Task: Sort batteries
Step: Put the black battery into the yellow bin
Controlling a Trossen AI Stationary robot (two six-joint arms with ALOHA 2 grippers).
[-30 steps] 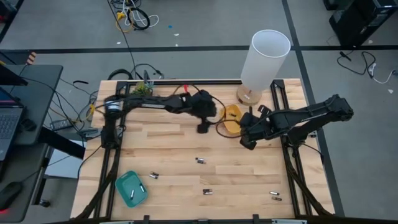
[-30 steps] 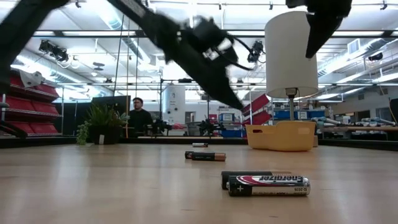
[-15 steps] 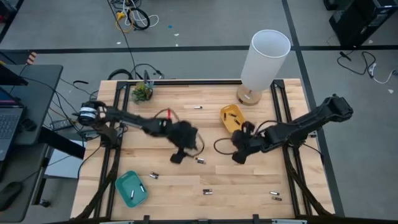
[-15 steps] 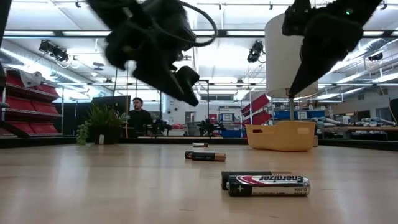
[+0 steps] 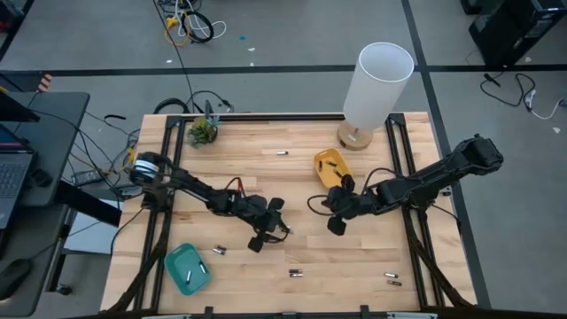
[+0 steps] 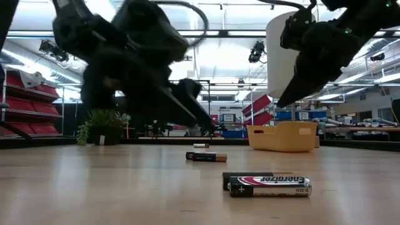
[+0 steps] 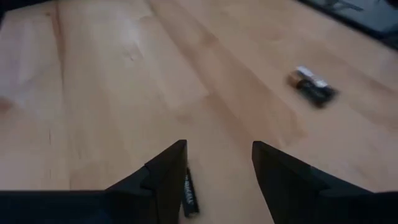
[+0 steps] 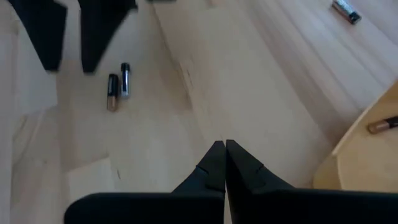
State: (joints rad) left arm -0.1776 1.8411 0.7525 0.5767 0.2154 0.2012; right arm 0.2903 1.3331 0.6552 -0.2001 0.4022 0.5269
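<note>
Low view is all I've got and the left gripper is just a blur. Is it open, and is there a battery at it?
Observer: Open. In its wrist view the left gripper has a dark battery lying on the table against the inner edge of one finger, not gripped.
Operator: And the right gripper?
Observer: The right gripper is shut and holds nothing, over bare wood near the yellow tray.
Operator: I only see that tray's wall. Anything in it?
Observer: Yes, the right wrist view shows one battery in the tray.
</note>
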